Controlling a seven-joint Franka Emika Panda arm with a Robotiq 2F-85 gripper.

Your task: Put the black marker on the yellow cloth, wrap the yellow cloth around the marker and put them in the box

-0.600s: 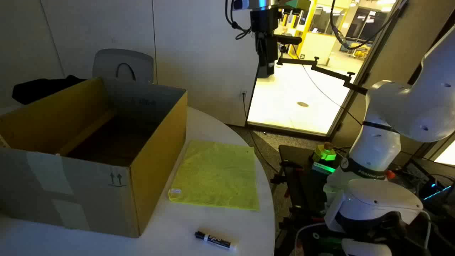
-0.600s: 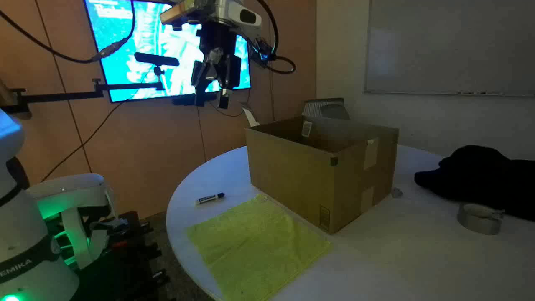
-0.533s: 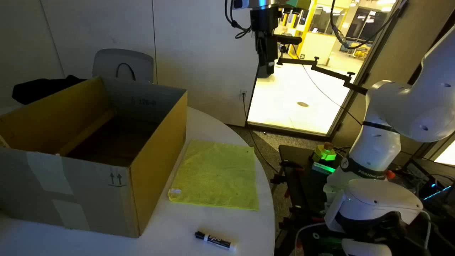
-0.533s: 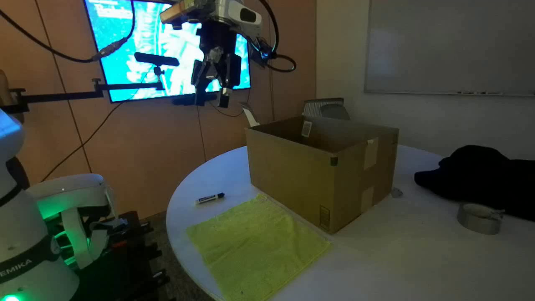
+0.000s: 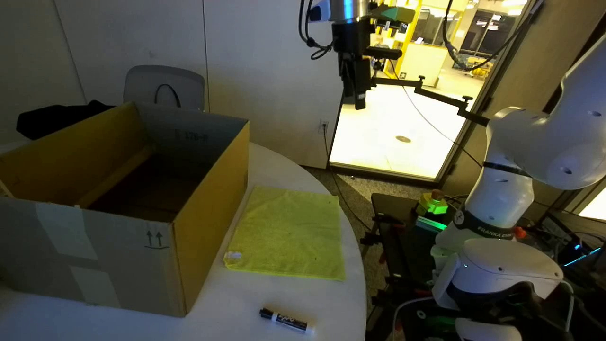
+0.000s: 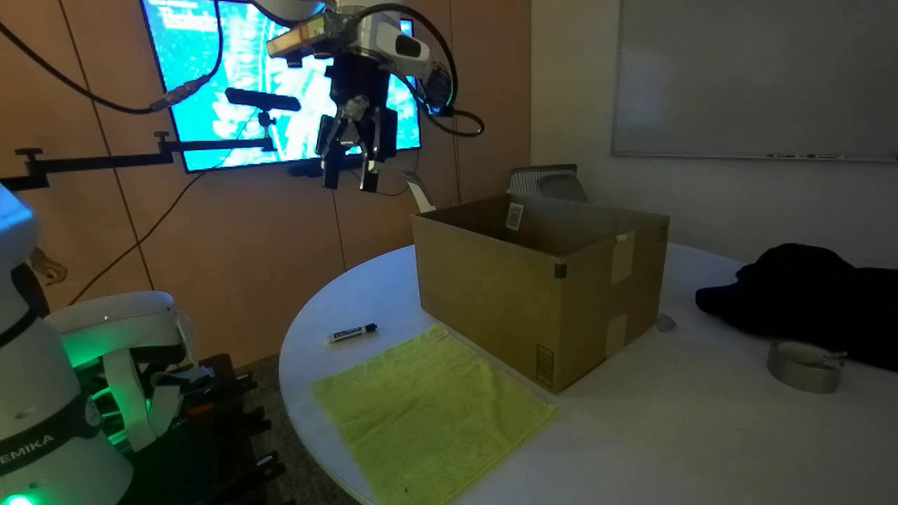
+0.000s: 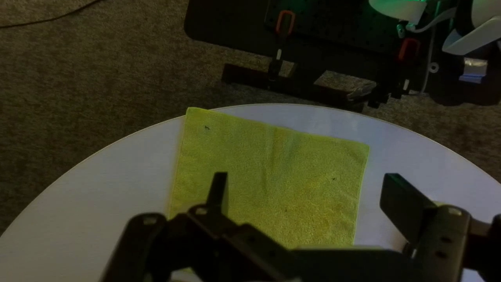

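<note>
Pincer hangs above table, pointing down, jaws spread wide; in wrist view, cloth shows below, btwn. them. Marker lies on table nr. cloth, apart from it. Cloth lies flat, just beside box, w/ label at one corner. Tape roll sits on table, well apart from marker.

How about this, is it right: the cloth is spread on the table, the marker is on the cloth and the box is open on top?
Not quite: the marker isn't on the cloth. Both exterior views show it lying on the table beside the cloth, with a gap between. The rest is right: the cloth is spread on the table, the box open on top.
</note>
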